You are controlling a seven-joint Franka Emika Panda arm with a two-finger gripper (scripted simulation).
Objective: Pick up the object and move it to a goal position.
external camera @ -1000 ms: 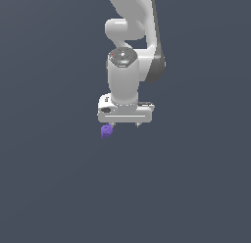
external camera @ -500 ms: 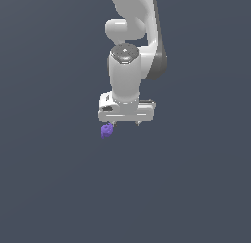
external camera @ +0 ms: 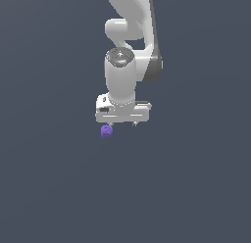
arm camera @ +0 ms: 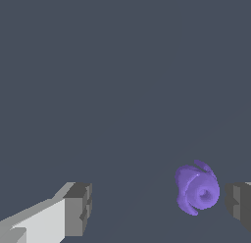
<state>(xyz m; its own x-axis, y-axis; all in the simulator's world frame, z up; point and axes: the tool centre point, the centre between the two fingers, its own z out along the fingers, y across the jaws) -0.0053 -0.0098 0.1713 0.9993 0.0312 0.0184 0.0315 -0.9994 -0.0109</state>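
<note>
Overhead, one white robot arm hangs above one small purple object on a plain dark grey surface

Seen from the exterior view, the single gripper point(external camera: 122, 124) points down, the object point(external camera: 106, 131) just below its end on the exterior view's left. Seen from the wrist view, two fingers point(arm camera: 77, 208) stand wide apart, the one object point(arm camera: 197, 188) between them, close beside one finger, not gripped

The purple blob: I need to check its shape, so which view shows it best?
The wrist view: the purple blob looks large and lumpy, lying between the open tool's fingers, near one. The exterior view shows only a tiny speck under the tool.
</note>
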